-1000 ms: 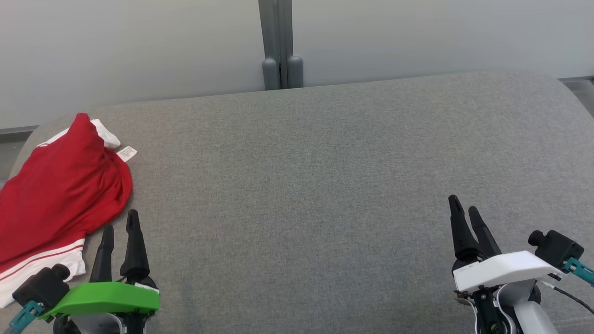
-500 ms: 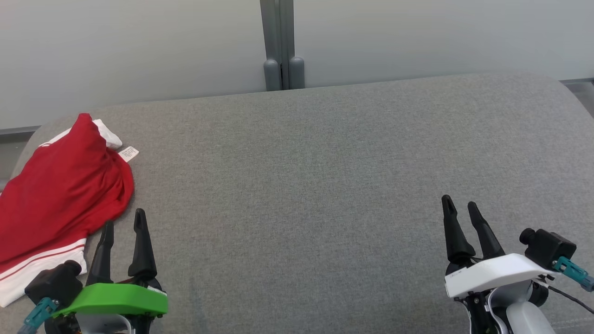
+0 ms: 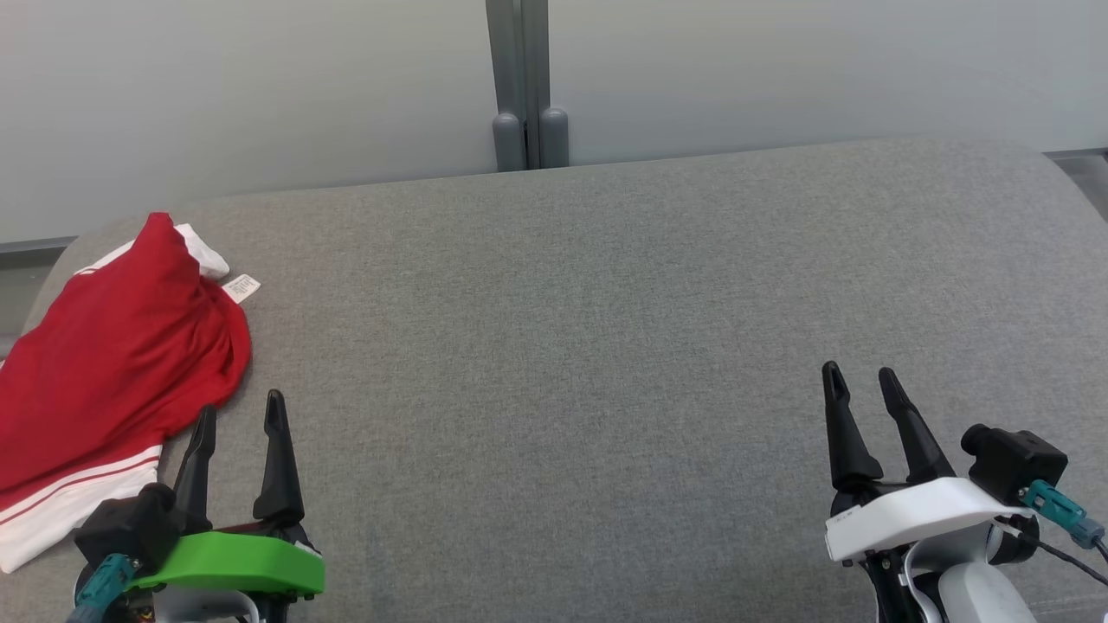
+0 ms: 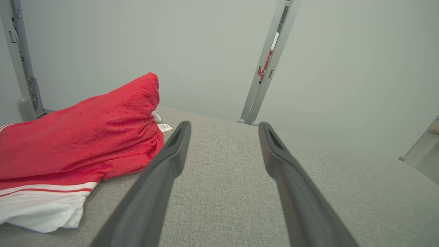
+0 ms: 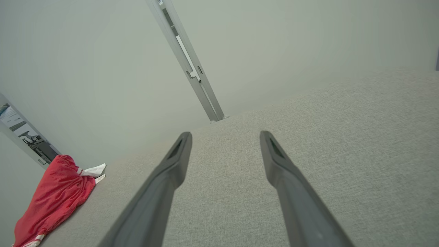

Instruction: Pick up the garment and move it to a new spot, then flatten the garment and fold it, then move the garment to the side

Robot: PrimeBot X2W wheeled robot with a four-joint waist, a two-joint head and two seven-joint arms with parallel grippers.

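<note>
The left pincer [image 3: 241,404] and right pincer [image 3: 859,371] still gape wide, both empty, so the garment [image 3: 112,346] at the left one's ten o'clock awaits its first grasp.

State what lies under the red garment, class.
The red garment lies bunched on the grey cushioned surface. Its white striped hem shows at the near edge, and a small label at the far end. Whatever lies beneath the bunched cloth is covered.

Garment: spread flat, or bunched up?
Bunched up: the garment lies as a puffy, wrinkled mound at the grey surface's left edge, tag poking out.
</note>
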